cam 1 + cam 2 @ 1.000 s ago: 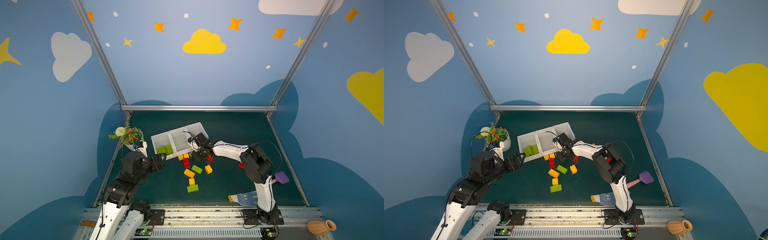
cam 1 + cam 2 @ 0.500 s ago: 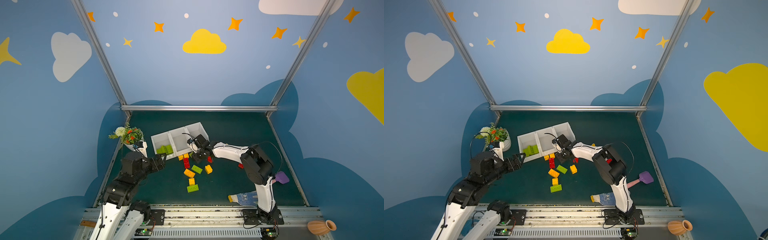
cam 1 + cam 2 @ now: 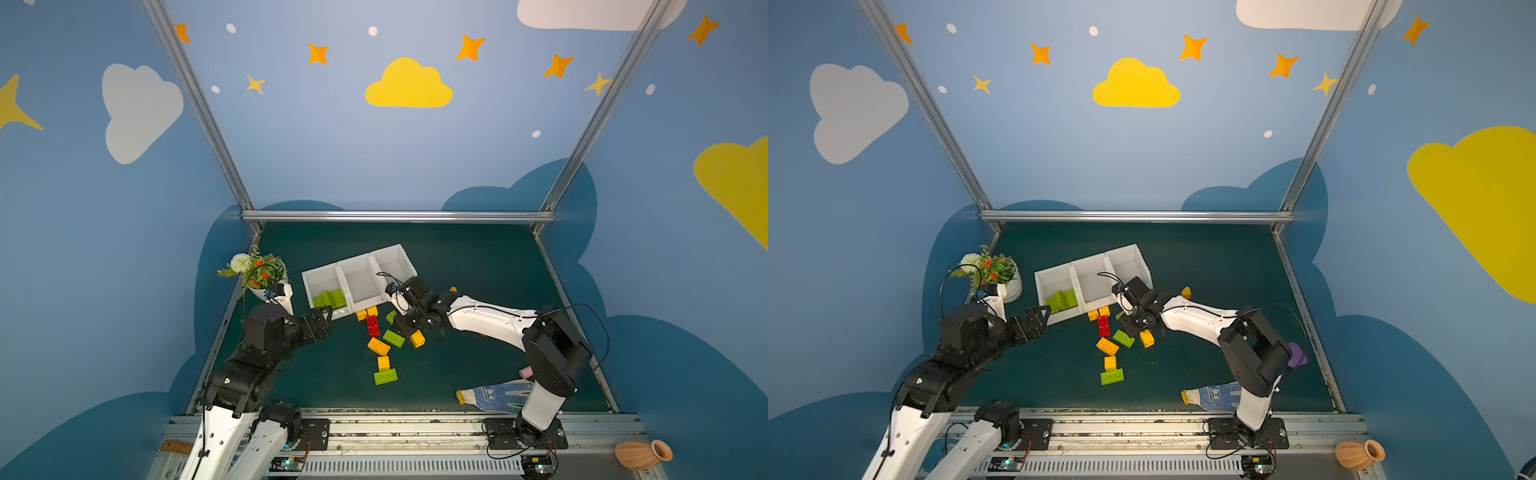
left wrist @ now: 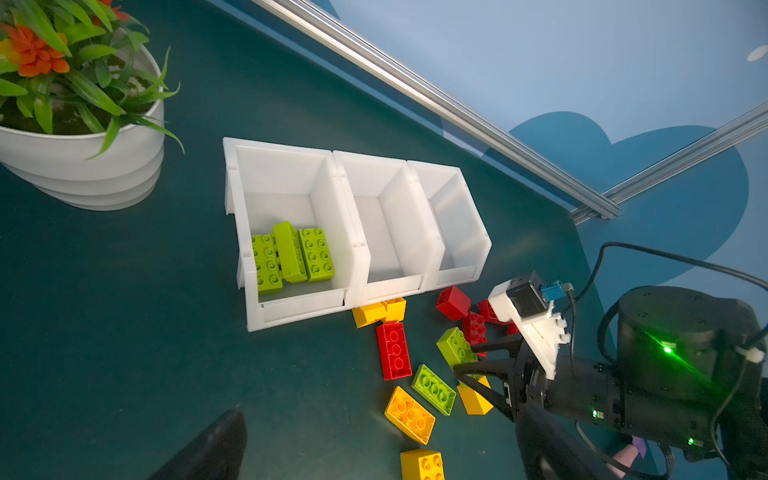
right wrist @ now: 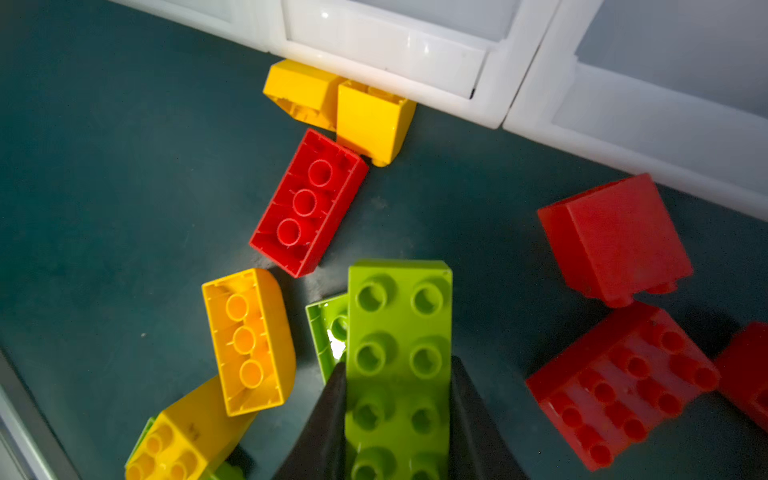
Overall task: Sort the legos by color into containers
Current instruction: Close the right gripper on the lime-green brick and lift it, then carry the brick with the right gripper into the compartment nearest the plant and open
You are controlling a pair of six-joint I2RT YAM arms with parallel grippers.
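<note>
In both top views, the left gripper [image 3: 326, 318] [image 3: 1042, 318] hung with jaws apart by the near left corner of the containers [image 3: 390, 257]. Left wrist: three green legos [image 4: 291, 257] lay in the left bin [image 4: 274, 174]. Right wrist: the right gripper [image 5: 397, 368] was clamped on a green brick [image 5: 399, 316], just near the containers.

I am facing blue walls [image 3: 332, 158] that are carrying a yellow cloud [image 3: 409, 85] and orange stars [image 3: 318, 54]. A dark green mat [image 3: 478, 266] is lying beneath me, and an aluminium rail [image 3: 395, 216] is running along its far edge.
</note>
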